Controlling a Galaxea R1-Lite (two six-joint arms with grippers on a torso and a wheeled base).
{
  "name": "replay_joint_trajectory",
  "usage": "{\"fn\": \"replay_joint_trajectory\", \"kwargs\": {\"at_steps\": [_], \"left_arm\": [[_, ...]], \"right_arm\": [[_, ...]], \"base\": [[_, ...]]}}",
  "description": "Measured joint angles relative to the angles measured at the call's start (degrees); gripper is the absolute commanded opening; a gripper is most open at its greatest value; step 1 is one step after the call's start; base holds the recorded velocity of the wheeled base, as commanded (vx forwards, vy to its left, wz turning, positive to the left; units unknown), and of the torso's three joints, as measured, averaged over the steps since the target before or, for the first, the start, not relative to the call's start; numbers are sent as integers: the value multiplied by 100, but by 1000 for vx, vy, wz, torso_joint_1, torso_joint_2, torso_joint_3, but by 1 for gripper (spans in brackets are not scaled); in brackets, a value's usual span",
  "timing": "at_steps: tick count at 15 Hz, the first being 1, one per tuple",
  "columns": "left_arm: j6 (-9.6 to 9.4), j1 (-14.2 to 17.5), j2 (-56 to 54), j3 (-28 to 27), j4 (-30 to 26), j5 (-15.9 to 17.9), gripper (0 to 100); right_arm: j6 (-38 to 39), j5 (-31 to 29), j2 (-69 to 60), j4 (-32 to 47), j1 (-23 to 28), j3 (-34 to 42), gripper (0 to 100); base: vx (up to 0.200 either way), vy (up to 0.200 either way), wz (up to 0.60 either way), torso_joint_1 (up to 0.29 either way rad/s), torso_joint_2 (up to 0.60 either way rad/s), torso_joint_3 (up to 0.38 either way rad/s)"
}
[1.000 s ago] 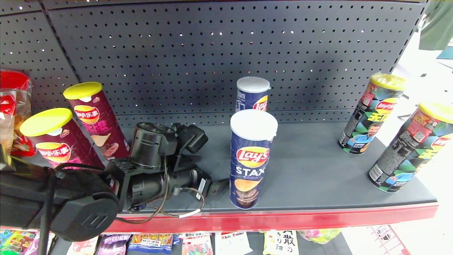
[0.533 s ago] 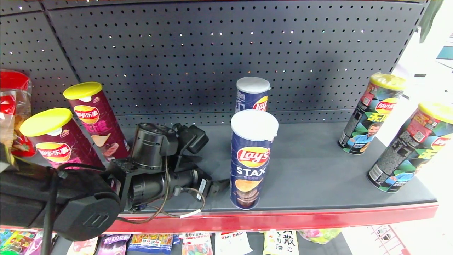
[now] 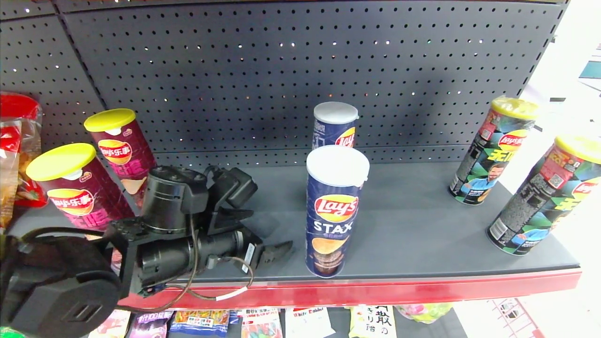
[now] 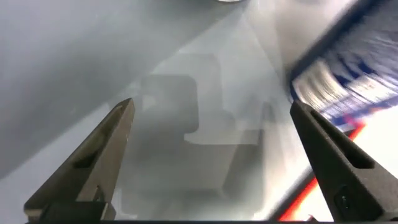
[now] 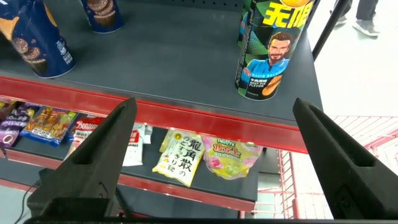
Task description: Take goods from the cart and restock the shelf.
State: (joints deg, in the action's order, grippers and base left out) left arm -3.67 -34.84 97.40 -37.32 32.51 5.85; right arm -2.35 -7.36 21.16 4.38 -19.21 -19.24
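Observation:
A blue chip can [image 3: 335, 211] with a white lid stands upright near the front edge of the grey shelf [image 3: 413, 225], and a second blue can [image 3: 334, 124] stands behind it. My left gripper [image 4: 211, 155] hovers low over the shelf, just left of the front can and apart from it. It is open and holds nothing; the can's side [image 4: 348, 81] shows beyond one finger. One fingertip [image 3: 278, 248] points toward the can's base. My right gripper [image 5: 211, 168] is open and empty, in front of the shelf's red edge [image 5: 186, 115].
Two purple cans with yellow lids [image 3: 121, 150] [image 3: 70, 188] stand at the shelf's left, close to my left arm. Two green-and-black cans [image 3: 493, 150] [image 3: 544, 197] stand at the right. Snack packets [image 5: 180, 155] lie on the lower shelf. Bare shelf lies between the blue and green cans.
My left arm has drawn back to the left, away from the front blue can. The can stays upright where it stood.

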Motion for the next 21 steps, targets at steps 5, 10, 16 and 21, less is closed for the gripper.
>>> {"fn": "replay_joint_trajectory", "kwargs": {"at_steps": [5, 10, 16, 21], "left_arm": [[-2, -134, -488, 383, -27, 290, 100], [-2, -217, -234, 57, -24, 285, 100], [-2, -226, 6, -160, -27, 290, 100], [-2, -230, 107, -232, -17, 293, 100]], "right_arm": [[-10, -7, -113, 9, 0, 138, 100], [-7, -10, -140, 9, 6, 135, 100], [-10, -10, -149, 9, 6, 144, 100], [-10, -10, -149, 13, 0, 163, 100]], "base": [[0, 0, 0, 0, 0, 0], [0, 0, 0, 0, 0, 0], [0, 0, 0, 0, 0, 0], [0, 0, 0, 0, 0, 0]]}}
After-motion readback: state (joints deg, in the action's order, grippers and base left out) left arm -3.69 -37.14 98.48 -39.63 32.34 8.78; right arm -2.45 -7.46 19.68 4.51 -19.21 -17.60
